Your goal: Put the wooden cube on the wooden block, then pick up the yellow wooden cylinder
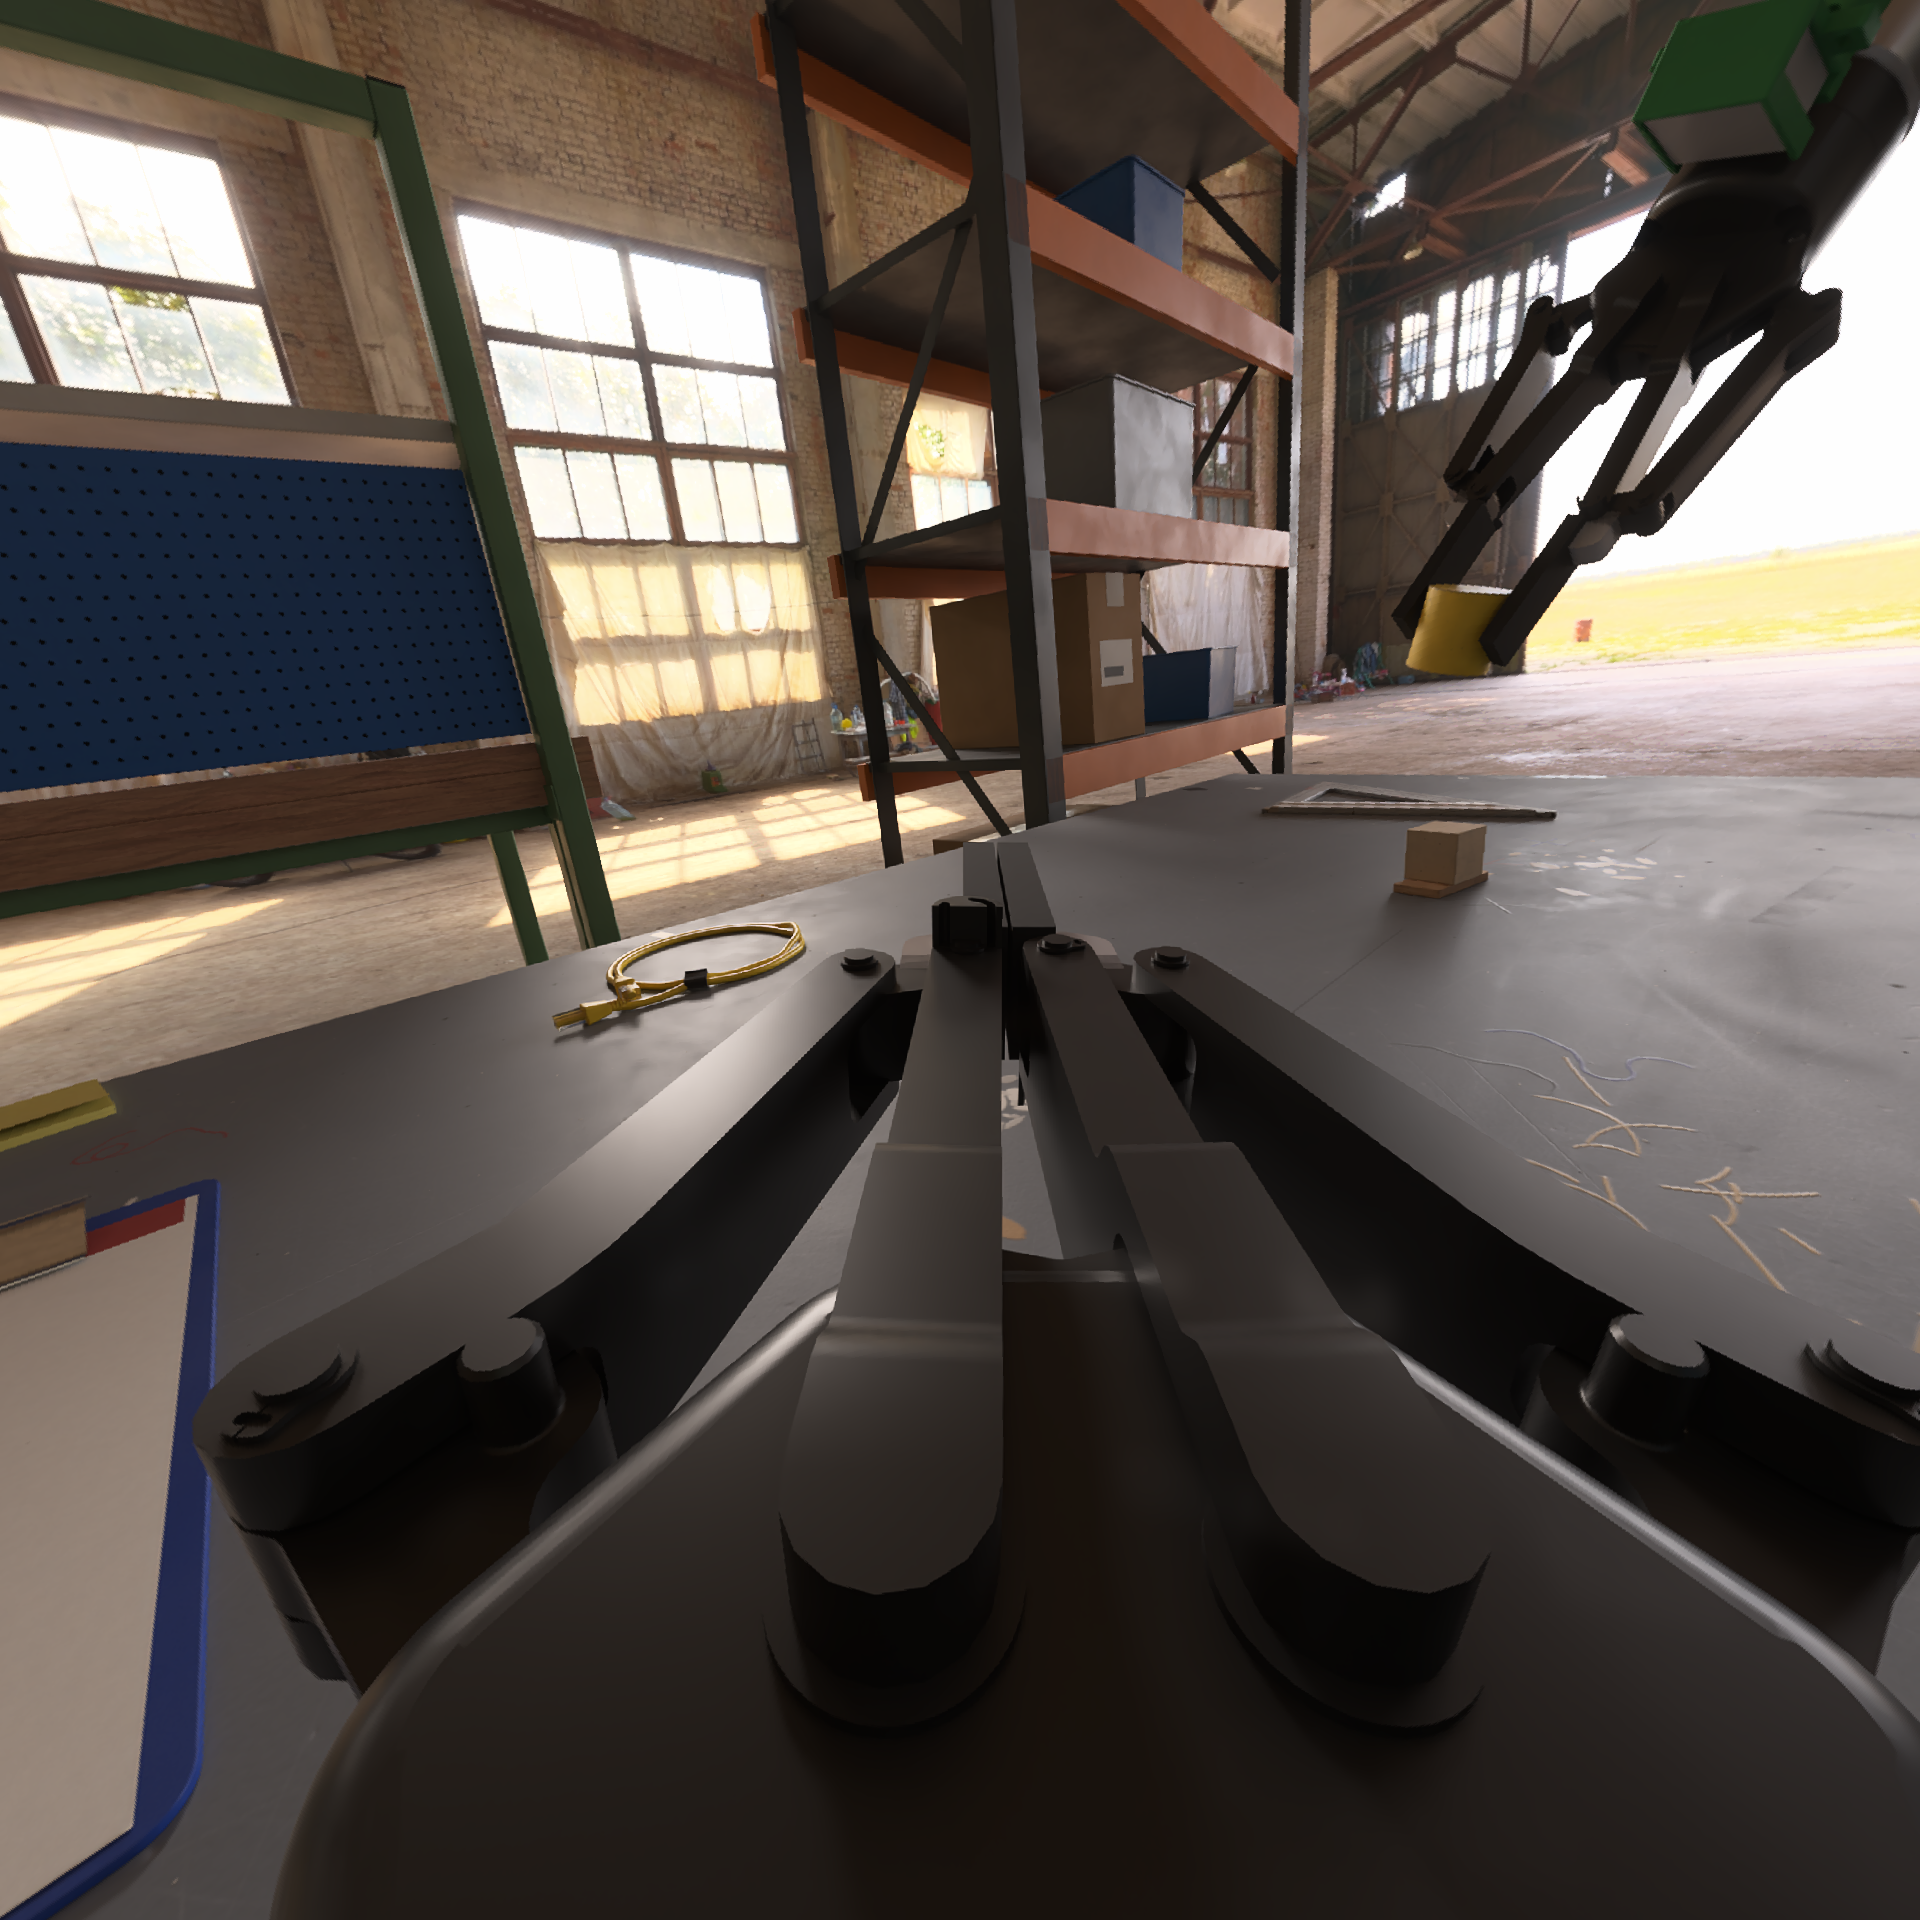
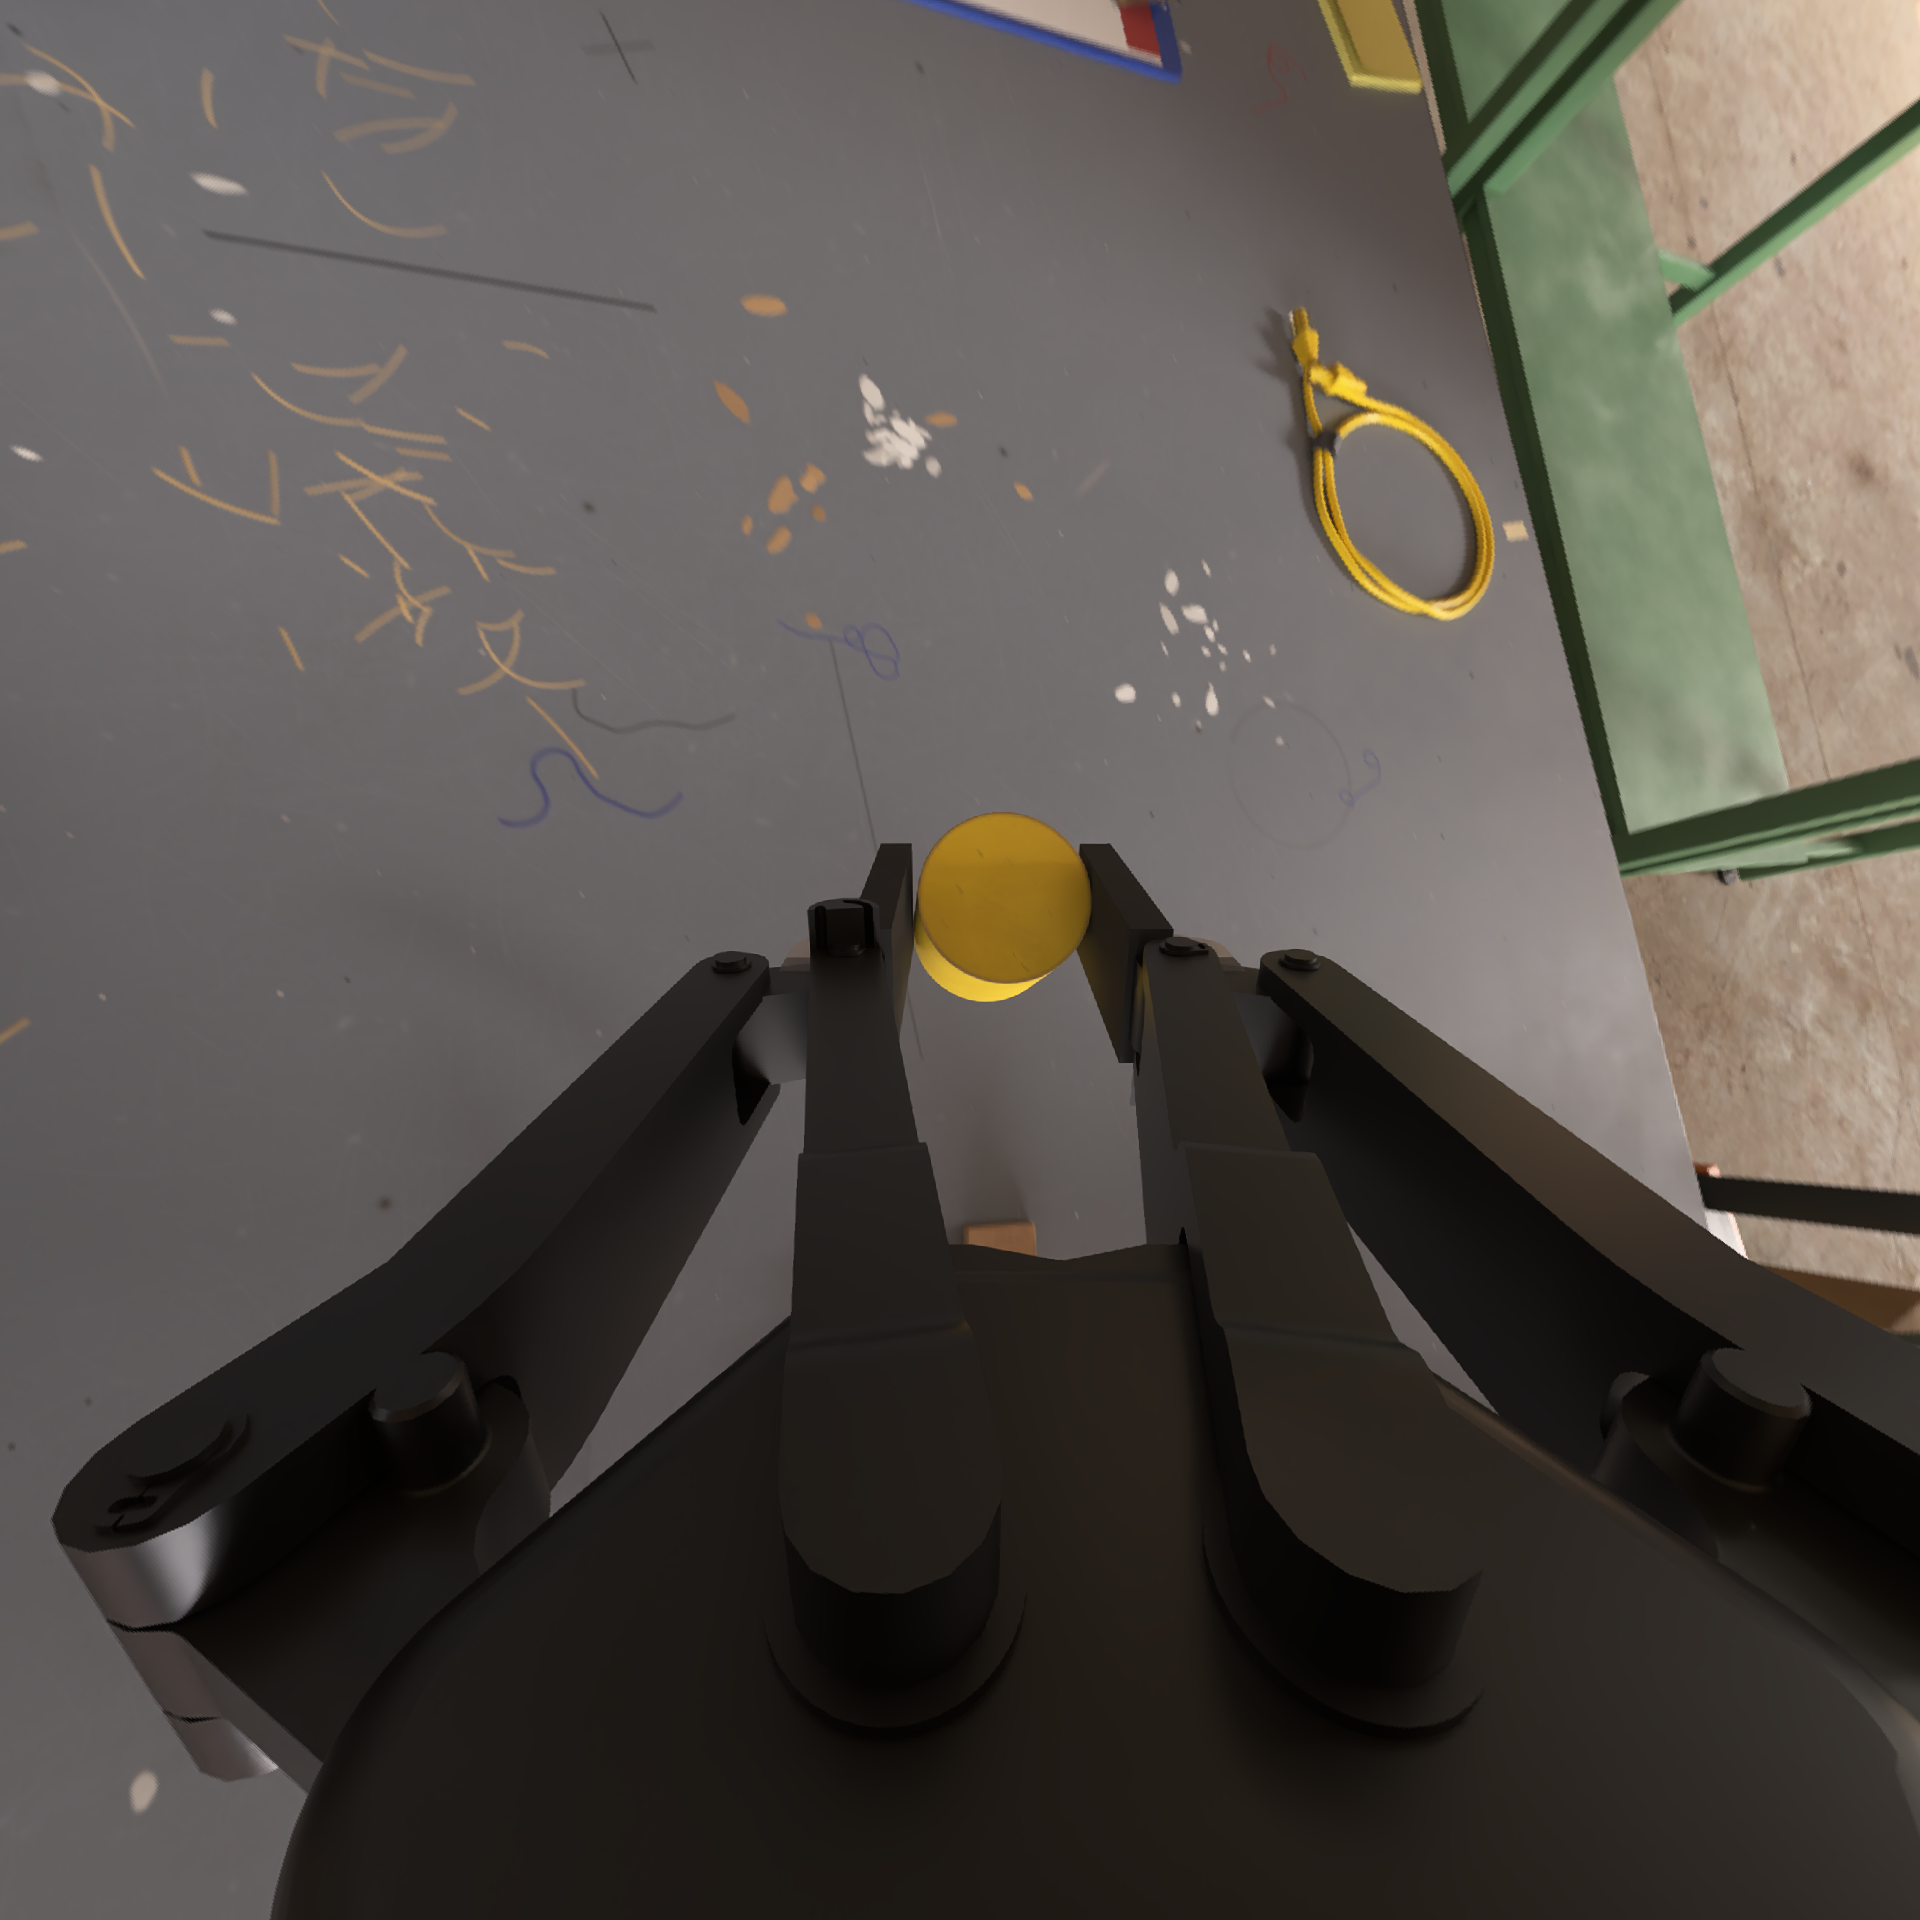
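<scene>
The wooden cube (image 1: 1444, 854) sits on the flat wooden block (image 1: 1439, 885) at the far right of the dark table (image 1: 1558, 987). My right gripper (image 2: 1003, 899) is shut on the yellow wooden cylinder (image 2: 1003, 902) and holds it well above the table. In the left wrist view the right gripper (image 1: 1455, 623) hangs at the upper right with the cylinder (image 1: 1455, 629) between its fingertips. My left gripper (image 1: 1000, 868) is shut and empty, low over the table, well left of the cube.
A coiled yellow cable (image 1: 698, 968) lies near the table's far left edge and also shows in the right wrist view (image 2: 1392, 499). A clipboard (image 1: 104, 1507) lies at the near left. A metal triangle ruler (image 1: 1403, 802) lies behind the cube. A green frame (image 2: 1621, 436) and shelving (image 1: 1039, 416) stand beside the table.
</scene>
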Robot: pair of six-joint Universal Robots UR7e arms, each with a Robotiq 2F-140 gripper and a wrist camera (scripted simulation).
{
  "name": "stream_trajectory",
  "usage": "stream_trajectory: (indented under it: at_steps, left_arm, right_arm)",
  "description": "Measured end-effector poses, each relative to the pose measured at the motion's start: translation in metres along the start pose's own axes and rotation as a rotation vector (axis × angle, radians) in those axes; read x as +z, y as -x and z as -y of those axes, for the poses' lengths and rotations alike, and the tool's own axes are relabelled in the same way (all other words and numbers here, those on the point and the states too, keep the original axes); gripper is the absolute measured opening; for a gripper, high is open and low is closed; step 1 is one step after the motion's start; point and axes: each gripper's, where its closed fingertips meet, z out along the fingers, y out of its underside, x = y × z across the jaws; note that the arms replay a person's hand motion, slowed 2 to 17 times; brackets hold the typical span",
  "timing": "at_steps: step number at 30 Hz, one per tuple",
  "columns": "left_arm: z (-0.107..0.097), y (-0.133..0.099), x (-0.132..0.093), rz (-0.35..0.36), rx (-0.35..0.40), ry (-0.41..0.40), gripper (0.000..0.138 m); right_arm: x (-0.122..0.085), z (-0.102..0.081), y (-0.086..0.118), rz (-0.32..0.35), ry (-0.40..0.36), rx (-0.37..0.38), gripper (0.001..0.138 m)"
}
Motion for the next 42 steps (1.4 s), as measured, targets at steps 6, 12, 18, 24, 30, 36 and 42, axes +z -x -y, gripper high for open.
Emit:
stream_trajectory:
  at_steps: [6,12,18,24,30,36,42]
  left_arm:
    - [-0.003,0.0,0.001,0.002,-0.001,0.008,0.001]
    - [-0.006,0.001,0.002,0.003,-0.004,0.017,0.001]
    - [-0.009,0.001,0.003,0.004,-0.004,0.028,0.001]
    - [-0.012,0.001,0.004,0.003,-0.003,0.036,0.001]
    - [-0.014,0.001,0.004,0.003,-0.001,0.044,0.001]
    - [-0.017,0.002,0.005,0.004,-0.002,0.053,0.001]
    - [-0.019,0.002,0.006,0.005,-0.004,0.06,0.001]
  right_arm:
    - [-0.008,-0.042,-0.025,-0.014,0.084,0.005,0.043]
    - [-0.005,-0.083,-0.044,-0.006,0.172,0.018,0.043]
    - [0.004,-0.114,-0.057,0.017,0.226,0.037,0.043]
    - [0.016,-0.135,-0.062,0.058,0.241,0.042,0.043]
    - [0.03,-0.157,-0.068,0.082,0.289,0.047,0.043]
    - [0.044,-0.174,-0.072,0.11,0.35,0.037,0.043]
    - [0.058,-0.185,-0.072,0.15,0.382,0.031,0.043]
